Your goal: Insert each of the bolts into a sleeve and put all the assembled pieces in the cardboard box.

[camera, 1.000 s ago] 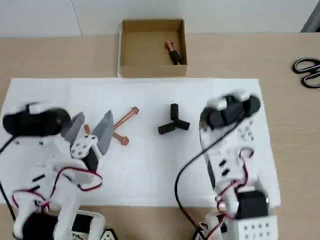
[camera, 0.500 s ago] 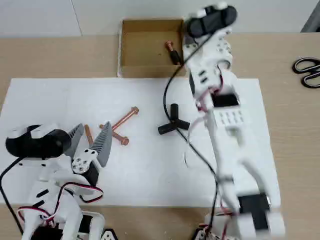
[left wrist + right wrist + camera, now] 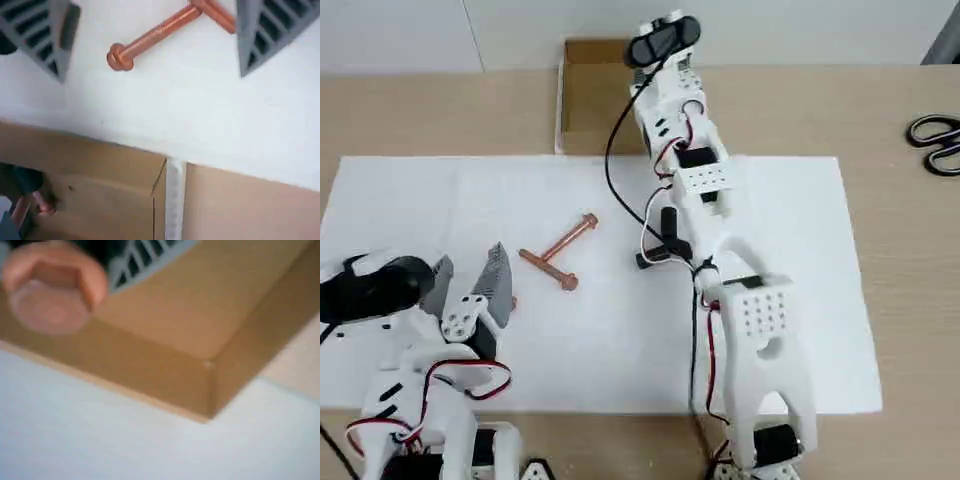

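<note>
Left claw (image 3: 470, 265) hangs released in the lower left of the high view, its grey fingers (image 3: 40, 35) spread wide over white paper and holding nothing. Right claw (image 3: 117, 262) is over the box at the top middle, and it grips a copper bolt. The bench (image 3: 420, 110) is pale wood and runs across the whole frame. A white sheet (image 3: 790, 200) covers most of its lower part. The right arm (image 3: 695, 185) stretches from the bottom edge, right of centre, up across the sheet to the box. The left arm (image 3: 420, 370) is folded in the lower left corner. The box (image 3: 590, 100) stands on bare bench just beyond the sheet's upper edge, its right half hidden by the arm. Scissors (image 3: 932, 140) lie at the right edge, well apart from everything. Black sleeves (image 3: 655, 258) lie clustered near the sheet's centre, partly behind the right arm. Two copper bolts (image 3: 565, 237) lie left of them, one's end touching the other's middle in a T, just beyond the left claw's tips. In the right wrist view a copper bolt head (image 3: 50, 290) sits close by the claw at the upper left, above the box wall.
</note>
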